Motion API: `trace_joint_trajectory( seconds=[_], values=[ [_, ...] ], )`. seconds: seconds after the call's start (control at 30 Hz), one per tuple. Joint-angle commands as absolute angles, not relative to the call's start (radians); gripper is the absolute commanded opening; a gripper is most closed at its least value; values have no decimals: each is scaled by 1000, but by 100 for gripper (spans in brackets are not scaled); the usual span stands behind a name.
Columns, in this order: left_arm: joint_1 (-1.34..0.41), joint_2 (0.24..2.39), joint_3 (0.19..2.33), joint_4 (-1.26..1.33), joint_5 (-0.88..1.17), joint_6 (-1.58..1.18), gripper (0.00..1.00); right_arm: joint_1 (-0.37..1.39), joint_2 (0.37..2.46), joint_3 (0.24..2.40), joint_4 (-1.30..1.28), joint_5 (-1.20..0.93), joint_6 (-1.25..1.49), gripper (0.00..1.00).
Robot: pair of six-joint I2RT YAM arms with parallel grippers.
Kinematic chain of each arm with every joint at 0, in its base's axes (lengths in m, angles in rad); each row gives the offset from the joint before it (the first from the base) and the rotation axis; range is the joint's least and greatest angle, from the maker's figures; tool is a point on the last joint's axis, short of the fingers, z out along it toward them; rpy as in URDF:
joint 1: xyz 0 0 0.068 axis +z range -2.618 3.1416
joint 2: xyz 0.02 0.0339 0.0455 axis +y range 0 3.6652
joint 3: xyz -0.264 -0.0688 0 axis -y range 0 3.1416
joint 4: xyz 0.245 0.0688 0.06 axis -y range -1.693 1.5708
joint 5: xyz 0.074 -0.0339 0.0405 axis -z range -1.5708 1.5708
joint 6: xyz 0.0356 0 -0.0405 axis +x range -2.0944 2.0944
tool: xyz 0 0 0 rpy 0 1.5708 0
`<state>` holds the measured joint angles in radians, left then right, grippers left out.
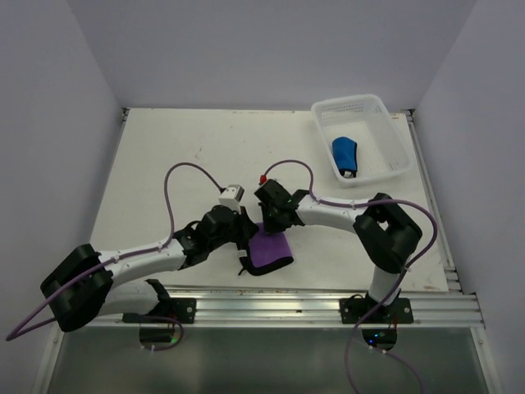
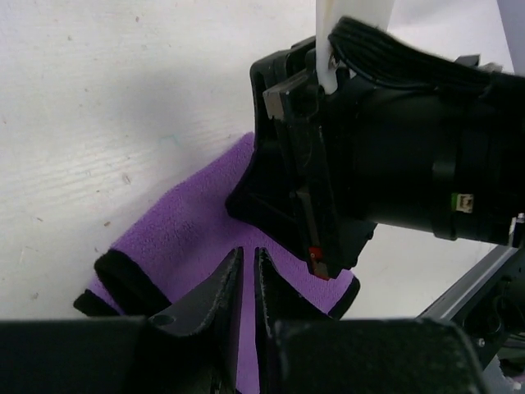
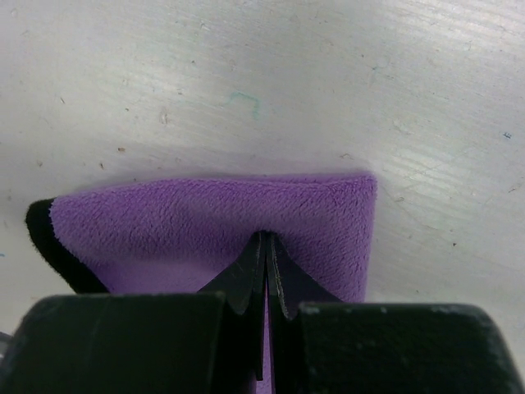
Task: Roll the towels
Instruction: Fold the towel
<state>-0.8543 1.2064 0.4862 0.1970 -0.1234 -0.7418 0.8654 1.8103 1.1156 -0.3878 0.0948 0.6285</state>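
On the table (image 3: 246, 66), right hand (image 3: 265, 240) pinches purple towel (image 3: 180, 222).

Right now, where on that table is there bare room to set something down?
Bare: the table at far left, behind the left arm's cable, and the far middle, left of the white basket holding the blue towel. Crowded: near middle, where the left gripper and right gripper meet on the purple towel.

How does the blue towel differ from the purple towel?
The blue towel looks rolled; the purple towel lies folded flat. The blue towel sits in the white basket, the purple towel on the table under the left gripper and right gripper. Both are small soft cloths.
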Motion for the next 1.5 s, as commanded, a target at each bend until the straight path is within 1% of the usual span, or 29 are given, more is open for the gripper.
trace_joint_trajectory(
  seconds=[0.0, 0.27, 0.4, 0.67, 0.73, 0.83, 0.93, 1.07, 1.2, 1.3, 1.33, 1.4, 1.43, 1.47],
  values=[
    [-870, 1230, 457, 276, -109, -765, 13, 867, 1804, 1097, -367, 91, 635, 0],
    [-870, 1265, 350, 274, -216, -765, 13, 865, 1718, 1106, -394, 94, 637, 0],
    [-868, 1304, 315, 311, -213, -768, 12, 865, 1651, 1077, -408, 86, 646, 0],
    [-868, 1328, 288, 350, -196, -784, 11, 906, 1508, 965, -440, 110, 653, 0],
    [-868, 1322, 291, 347, -198, -775, 11, 917, 1473, 910, -439, 117, 669, 0],
    [-868, 1310, 293, 330, -209, -758, 10, 917, 1466, 812, -381, 121, 687, 0],
    [-868, 1299, 301, 307, -218, -744, 11, 916, 1518, 747, -324, 117, 695, 0],
    [-868, 1286, 314, 273, -221, -736, 14, 916, 1552, 739, -284, 95, 686, 1],
    [-868, 1249, 340, 223, -235, -730, 16, 916, 1471, 781, -351, 130, 647, 2],
    [-868, 1218, 360, 190, -250, -712, 17, 916, 1396, 825, -432, 147, 614, 5],
    [-868, 1209, 368, 174, -255, -703, 17, 916, 1375, 834, -448, 149, 606, 9],
    [-868, 1207, 396, 163, -259, -663, 17, 916, 1303, 841, -472, 146, 563, 15],
    [-868, 1207, 403, 158, -271, -647, 18, 916, 1275, 833, -462, 131, 537, 23],
    [-868, 1206, 419, 155, -279, -622, 18, 917, 1211, 801, -421, 121, 513, 28]
  ],
)
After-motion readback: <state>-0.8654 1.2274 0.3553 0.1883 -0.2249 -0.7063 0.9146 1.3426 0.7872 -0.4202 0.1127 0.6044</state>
